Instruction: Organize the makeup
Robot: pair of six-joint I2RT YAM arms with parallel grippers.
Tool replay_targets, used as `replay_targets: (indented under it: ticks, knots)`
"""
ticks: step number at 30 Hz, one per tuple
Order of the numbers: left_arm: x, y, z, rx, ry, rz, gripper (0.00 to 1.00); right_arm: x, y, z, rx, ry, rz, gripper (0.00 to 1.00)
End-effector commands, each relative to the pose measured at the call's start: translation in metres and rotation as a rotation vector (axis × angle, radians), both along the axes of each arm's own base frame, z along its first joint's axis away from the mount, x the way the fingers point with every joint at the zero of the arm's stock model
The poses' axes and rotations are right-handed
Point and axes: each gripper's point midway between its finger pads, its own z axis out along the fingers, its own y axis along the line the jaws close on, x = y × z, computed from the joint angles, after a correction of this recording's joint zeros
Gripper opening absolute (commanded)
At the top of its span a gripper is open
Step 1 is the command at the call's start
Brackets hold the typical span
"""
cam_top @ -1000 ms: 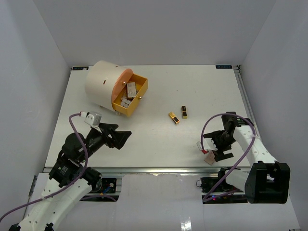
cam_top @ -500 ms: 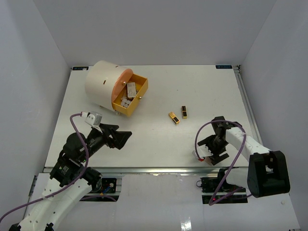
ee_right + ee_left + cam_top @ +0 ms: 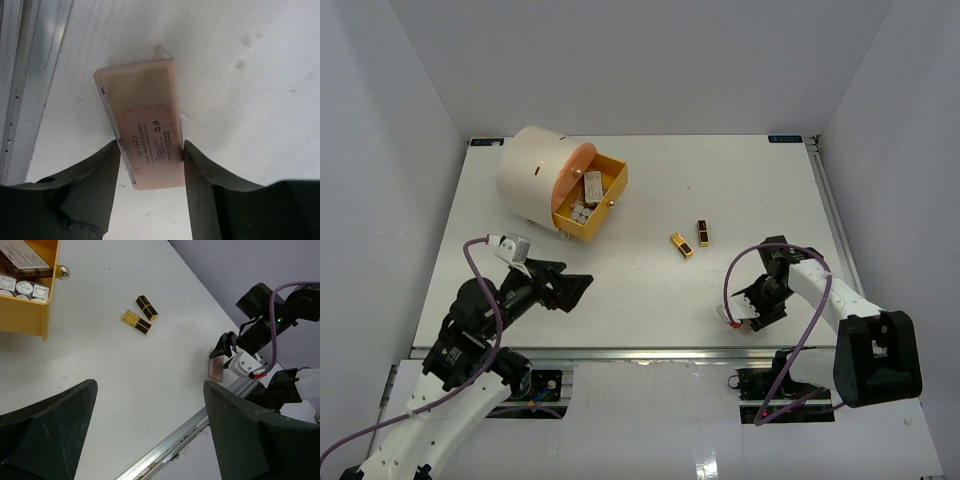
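Observation:
A pinkish flat palette [image 3: 140, 100] sits between the fingers of my right gripper [image 3: 150, 155]; both fingers touch its long sides. It is near the table's front right edge [image 3: 731, 316] and looks tilted up on one end in the left wrist view [image 3: 216, 366]. Two gold-and-black lipstick tubes [image 3: 681, 244] [image 3: 703, 232] lie mid-table, apart from both grippers; they also show in the left wrist view [image 3: 136, 322] [image 3: 147, 307]. My left gripper [image 3: 575, 290] is open and empty above the near left of the table [image 3: 150, 430]. No tan sponges are in view.
A big cream cylinder [image 3: 535, 170] stands at the back left with its orange-yellow drawer [image 3: 605, 215] pulled open; flat palettes and small jars [image 3: 22, 270] lie inside. A metal rail [image 3: 190, 427] runs along the table's front edge.

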Motion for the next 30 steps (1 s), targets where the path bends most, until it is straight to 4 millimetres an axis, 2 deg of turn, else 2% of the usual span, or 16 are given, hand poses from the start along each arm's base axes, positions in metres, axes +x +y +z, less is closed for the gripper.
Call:
replay_targets:
  ticks: [1, 5, 6, 7, 9, 11, 13, 14, 15, 17, 18, 20, 21, 23, 26, 30]
  knots:
    - [-0.002, 0.008, 0.011, -0.011, -0.010, 0.035, 0.98, 0.046, 0.059, 0.080, 0.255, -0.127, -0.045, 0.27]
    - [-0.002, 0.018, 0.024, -0.023, -0.038, 0.084, 0.98, 0.082, 0.116, 0.147, 0.379, -0.255, -0.085, 0.26]
    - [-0.003, 0.019, 0.026, -0.025, -0.039, 0.086, 0.98, 0.082, 0.128, 0.157, 0.397, -0.253, -0.089, 0.26]
    - [-0.003, 0.023, 0.029, -0.032, -0.045, 0.104, 0.98, 0.095, 0.152, 0.174, 0.422, -0.340, -0.071, 0.26]
    - [-0.005, 0.028, 0.037, -0.051, -0.054, 0.128, 0.98, 0.121, 0.183, 0.206, 0.462, -0.441, -0.119, 0.26]
    - [-0.006, 0.031, 0.039, -0.058, -0.056, 0.142, 0.98, 0.138, 0.213, 0.228, 0.485, -0.539, -0.102, 0.26]
    - [-0.007, 0.032, 0.040, -0.060, -0.048, 0.144, 0.98, 0.159, 0.246, 0.229, 0.463, -0.591, -0.080, 0.27]
    - [-0.007, 0.032, 0.039, -0.059, -0.042, 0.144, 0.98, 0.173, 0.257, 0.253, 0.475, -0.670, -0.093, 0.27]
    - [-0.007, 0.032, 0.039, -0.058, -0.038, 0.144, 0.98, 0.181, 0.275, 0.263, 0.493, -0.706, -0.085, 0.27]
    - [-0.005, 0.037, 0.041, -0.060, -0.033, 0.174, 0.98, 0.194, 0.310, 0.263, 0.497, -0.748, -0.067, 0.27]
    - [-0.005, 0.037, 0.042, -0.061, -0.031, 0.179, 0.98, 0.201, 0.325, 0.271, 0.516, -0.782, -0.066, 0.27]
    - [-0.005, 0.038, 0.044, -0.067, -0.030, 0.185, 0.98, 0.210, 0.348, 0.282, 0.532, -0.844, -0.058, 0.29]
    - [-0.005, 0.039, 0.044, -0.069, -0.027, 0.187, 0.98, 0.214, 0.359, 0.298, 0.548, -0.893, -0.051, 0.30]
    - [-0.005, 0.039, 0.046, -0.072, -0.028, 0.187, 0.98, 0.225, 0.376, 0.299, 0.556, -0.919, -0.049, 0.32]
    - [-0.005, 0.039, 0.047, -0.071, -0.025, 0.187, 0.98, 0.239, 0.395, 0.279, 0.538, -0.926, -0.040, 0.35]
    - [-0.005, 0.040, 0.049, -0.069, -0.026, 0.195, 0.98, 0.243, 0.405, 0.269, 0.550, -0.935, -0.026, 0.50]
